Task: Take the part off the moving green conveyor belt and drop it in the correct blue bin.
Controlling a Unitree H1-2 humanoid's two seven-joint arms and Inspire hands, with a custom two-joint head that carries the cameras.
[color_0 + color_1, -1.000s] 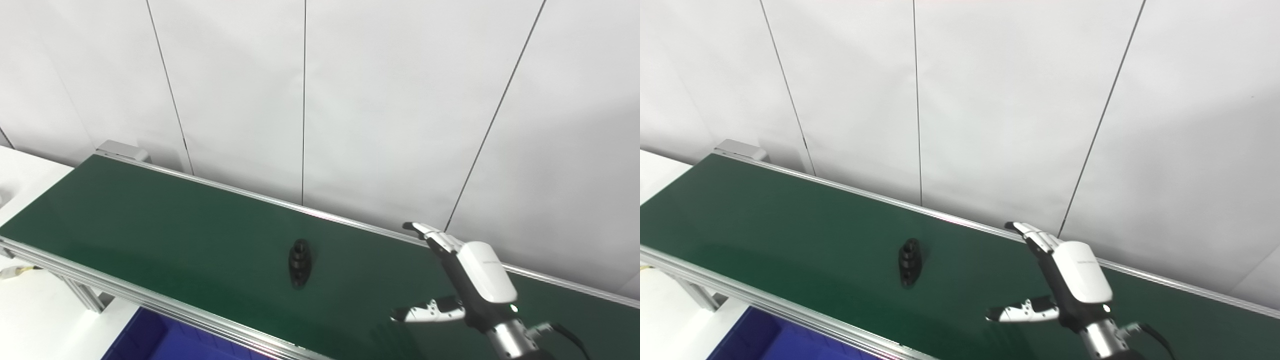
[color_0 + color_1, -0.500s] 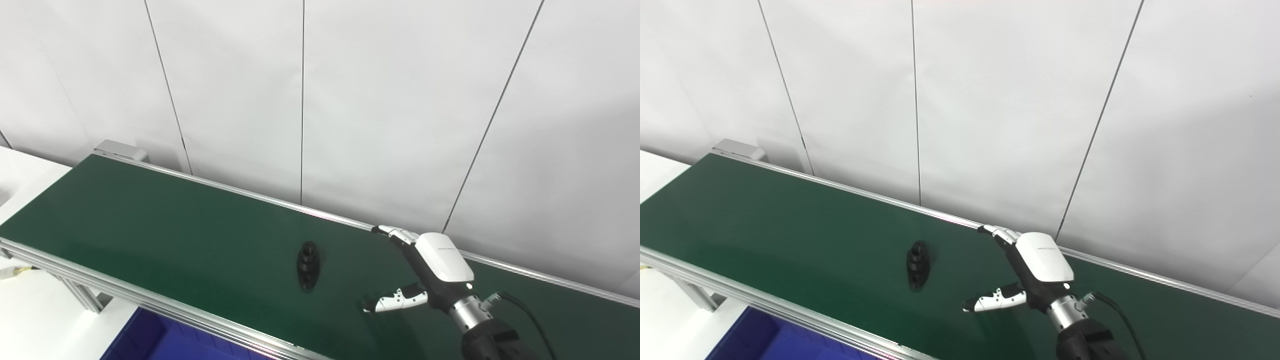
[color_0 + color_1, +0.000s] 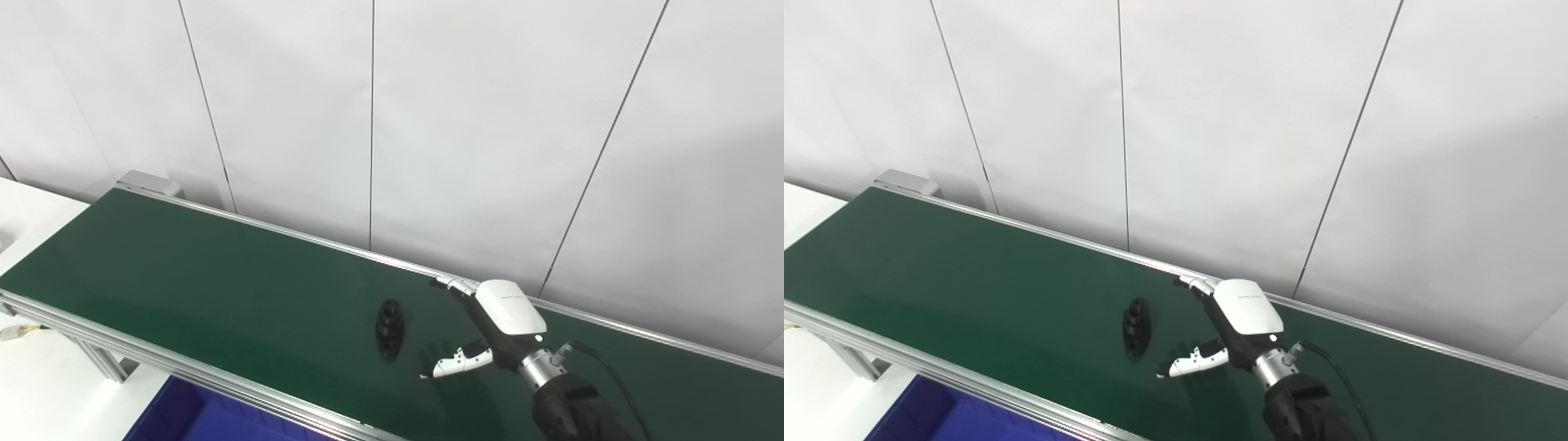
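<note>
fingers (image 3: 454, 284) of right hand (image 3: 490, 324): spread apart, holding nothing | black part (image 3: 389, 326): on green belt (image 3: 214, 275), just left of fingers

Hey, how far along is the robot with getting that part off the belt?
Nothing is finished: the black part lies on the green belt. In hand: the right hand hovers open beside it, not touching. Left: grasp, lift, and drop into the blue bin below the belt's near edge.
</note>
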